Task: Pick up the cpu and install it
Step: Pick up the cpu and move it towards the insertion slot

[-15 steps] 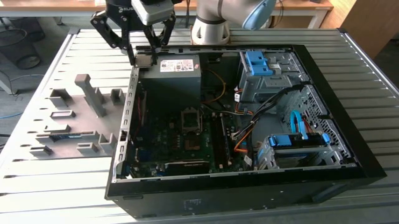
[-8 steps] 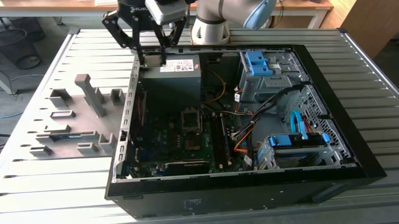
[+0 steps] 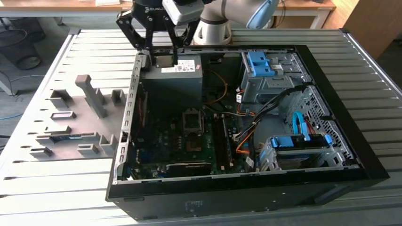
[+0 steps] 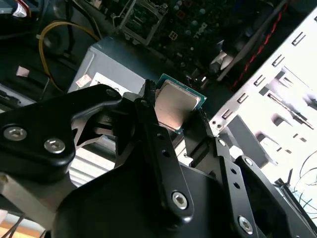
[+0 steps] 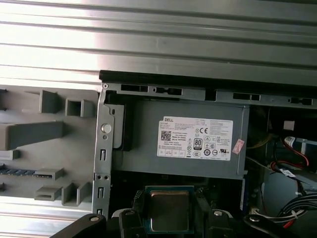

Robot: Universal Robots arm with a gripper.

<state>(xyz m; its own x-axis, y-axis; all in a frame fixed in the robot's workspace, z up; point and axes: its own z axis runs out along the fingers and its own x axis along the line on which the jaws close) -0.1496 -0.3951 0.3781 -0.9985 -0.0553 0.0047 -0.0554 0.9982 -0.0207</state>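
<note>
gripper (image 3: 163,56) | pinches the cpu (image 4: 176,105) between both fingertips, metal face visible | grey power supply box (image 5: 143,129) under it | motherboard (image 3: 182,143) well apart

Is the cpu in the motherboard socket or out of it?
Out: the gripper holds the cpu by the power supply, apart from the socket.

Counter (image 3: 44,188): ribbed metal, under everything I see.
Computer case (image 3: 251,195): black, open, lying flat on it.
Power-supply box (image 3: 171,84): grey, labelled, in the case's far corner.
Holder tray (image 3: 69,122): grey, beside the case, on the exterior view's left.
</note>
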